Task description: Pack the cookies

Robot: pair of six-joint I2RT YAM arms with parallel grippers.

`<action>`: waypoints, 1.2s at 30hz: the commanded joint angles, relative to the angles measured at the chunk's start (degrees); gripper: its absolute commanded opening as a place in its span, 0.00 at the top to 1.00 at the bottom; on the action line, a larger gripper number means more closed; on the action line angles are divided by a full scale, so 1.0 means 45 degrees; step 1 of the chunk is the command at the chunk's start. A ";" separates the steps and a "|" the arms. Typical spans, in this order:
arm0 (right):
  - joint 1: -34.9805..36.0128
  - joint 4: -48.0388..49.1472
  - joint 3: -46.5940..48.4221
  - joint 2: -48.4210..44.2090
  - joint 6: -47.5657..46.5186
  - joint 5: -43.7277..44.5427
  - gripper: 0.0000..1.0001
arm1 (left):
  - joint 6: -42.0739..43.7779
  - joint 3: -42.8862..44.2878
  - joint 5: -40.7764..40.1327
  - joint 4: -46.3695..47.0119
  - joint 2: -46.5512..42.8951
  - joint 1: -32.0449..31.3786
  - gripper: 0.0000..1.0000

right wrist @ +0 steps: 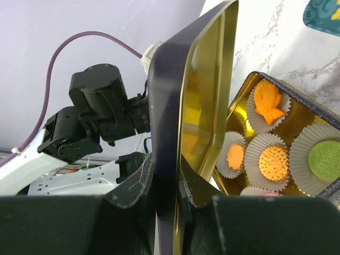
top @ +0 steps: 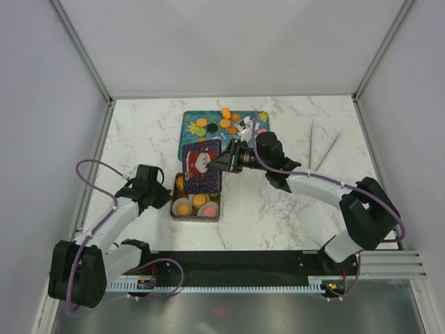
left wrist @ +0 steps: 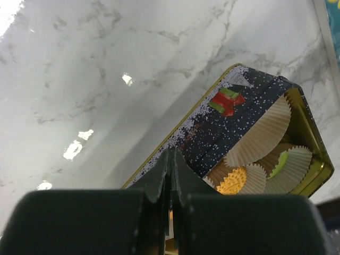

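A dark tin (top: 174, 213) holds cookies in white paper cups: orange (top: 183, 208) and pink (top: 208, 211). My left gripper (top: 165, 196) is shut empty beside the tin's left wall; in the left wrist view its jaws (left wrist: 172, 154) stand nearly together at the speckled tin (left wrist: 223, 133). My right gripper (top: 221, 165) is shut on the Santa lid (top: 200, 165) and holds it tilted over the tin's far end. The right wrist view shows the lid (right wrist: 170, 79) on edge between the jaws (right wrist: 166, 170), with a fish cookie (right wrist: 266, 101) and a green cookie (right wrist: 325, 160) below. Loose cookies (top: 226, 124) lie on the teal tray (top: 189, 118).
A small white item (top: 243, 129) lies on the tray next to my right wrist. Two thin grey sticks (top: 323, 149) lie on the marble at the right. White walls close in the table at the left, back and right. A black rail (top: 229, 261) runs along the near edge.
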 commanded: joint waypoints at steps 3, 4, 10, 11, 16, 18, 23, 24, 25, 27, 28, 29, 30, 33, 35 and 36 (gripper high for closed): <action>-0.0395 0.2012 -0.0720 0.0239 0.0815 -0.0425 0.95 | -0.1273 0.0305 -0.0277 0.0567 -0.0185 -0.1001 0.98; -0.0415 0.2401 -0.0837 0.0278 0.0913 -0.0484 0.95 | -0.1293 0.0324 -0.0277 0.0567 -0.0224 -0.1079 0.98; -0.0435 0.3554 -0.1385 0.0434 0.1850 -0.0465 0.95 | -0.0844 0.0636 -0.0527 0.0162 -0.0399 -0.1159 0.98; -0.0435 0.3731 -0.1520 0.0473 0.1967 -0.0465 0.95 | -0.0805 0.0811 -0.0879 -0.0288 -0.0477 -0.1120 0.98; -0.0435 0.4825 -0.1931 0.0532 0.2865 -0.0445 0.95 | 0.0052 0.2120 -0.2230 -0.2165 -0.0946 -0.0379 0.86; -0.0415 0.5408 -0.2146 0.0571 0.3159 -0.0406 0.95 | 0.0288 0.2529 -0.2172 -0.2264 -0.1219 0.0051 0.79; -0.0181 0.6700 -0.2634 0.0981 0.4212 -0.0270 0.95 | 0.1128 0.3447 -0.1938 -0.2324 -0.1610 0.0189 0.46; -0.0045 0.6895 -0.2693 0.1039 0.4253 -0.0231 0.95 | 0.1284 0.3546 -0.1860 -0.2323 -0.1650 0.0189 0.41; 0.0014 0.6974 -0.2713 0.1156 0.4273 -0.0153 0.95 | 0.1595 0.3624 -0.1666 -0.2285 -0.1708 0.0170 0.36; 0.0209 0.7402 -0.2830 0.1390 0.4449 -0.0016 0.95 | 0.2064 0.3761 -0.0927 -0.2050 -0.1690 0.0189 0.23; 0.0287 0.7540 -0.2850 0.1469 0.4546 -0.0015 0.95 | 0.2357 0.3781 -0.0689 -0.2031 -0.1670 0.0170 0.21; 0.0346 0.7716 -0.2869 0.1566 0.4624 0.0043 0.95 | 0.2495 0.3743 -0.0474 -0.2011 -0.1708 0.0189 0.16; 0.0463 0.7988 -0.2869 0.1761 0.4760 0.0082 0.95 | 0.2612 0.3665 -0.0066 -0.1818 -0.1747 0.0170 0.13; 0.0600 0.8729 -0.3006 0.2016 0.5150 0.0160 0.95 | 0.2925 0.3256 0.0541 -0.1408 -0.1924 0.0189 0.06; 0.0678 0.9141 -0.3122 0.2289 0.5385 0.0180 0.95 | 0.3140 0.2924 0.1360 -0.1153 -0.1885 0.0150 0.03; 0.0756 0.9472 -0.3162 0.2445 0.5522 0.0219 0.95 | 0.3257 0.2825 0.1828 -0.0978 -0.1865 0.0150 0.03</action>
